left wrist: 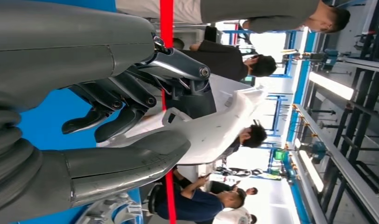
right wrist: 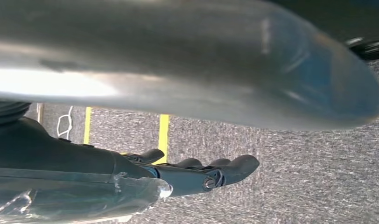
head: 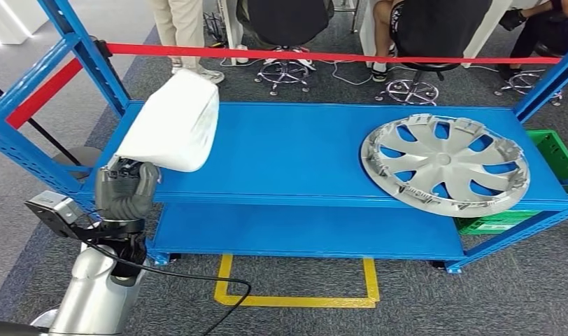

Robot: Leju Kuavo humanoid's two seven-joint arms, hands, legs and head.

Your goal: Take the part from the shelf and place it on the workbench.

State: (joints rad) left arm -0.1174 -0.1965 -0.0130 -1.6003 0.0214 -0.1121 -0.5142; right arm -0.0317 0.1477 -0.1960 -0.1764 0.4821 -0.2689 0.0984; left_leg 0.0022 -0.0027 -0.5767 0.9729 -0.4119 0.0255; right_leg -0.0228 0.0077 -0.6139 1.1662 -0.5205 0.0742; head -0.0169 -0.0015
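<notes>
While the white part [head: 175,120] sits raised at the left of the head view, over the left end of the blue shelf [head: 295,150], I judge I am bringing it down onto that end of the shelf. It is held at its lower edge, so most of its curved shell stands free above my left hand [head: 125,190]. That hand is clamped on it: in the left wrist view the dark fingers [left wrist: 124,100] curl over one face and the thick thumb [left wrist: 131,156] presses the other. My right hand [right wrist: 197,172] hangs over grey carpet, fingers fairly straight and together, holding nothing. A silver hubcap [head: 445,164] lies flat at the right of the shelf, well apart.
</notes>
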